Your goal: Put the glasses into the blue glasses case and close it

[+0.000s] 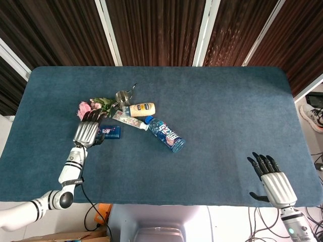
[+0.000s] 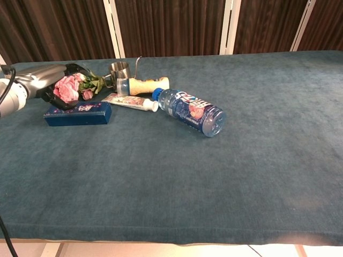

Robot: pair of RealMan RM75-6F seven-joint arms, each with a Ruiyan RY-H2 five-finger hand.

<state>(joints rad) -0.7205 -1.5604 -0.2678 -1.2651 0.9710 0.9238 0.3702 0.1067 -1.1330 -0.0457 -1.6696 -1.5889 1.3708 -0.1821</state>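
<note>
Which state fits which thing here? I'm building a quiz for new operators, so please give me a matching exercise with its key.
Things:
1. blue glasses case
2. water bottle
3. left hand
4. right hand

States:
A. lying on its side, blue cap on
B. open, at the table's near edge
C. closed, flat on the cloth
D. over the case's end

Pairs: 1-C, 2-A, 3-D, 4-B

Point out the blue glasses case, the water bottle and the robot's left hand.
blue glasses case [image 2: 77, 114], chest view, on its front wall.
water bottle [image 2: 190, 111], chest view, on its label.
left hand [image 1: 87, 132], head view, on the silver back of the hand.
</note>
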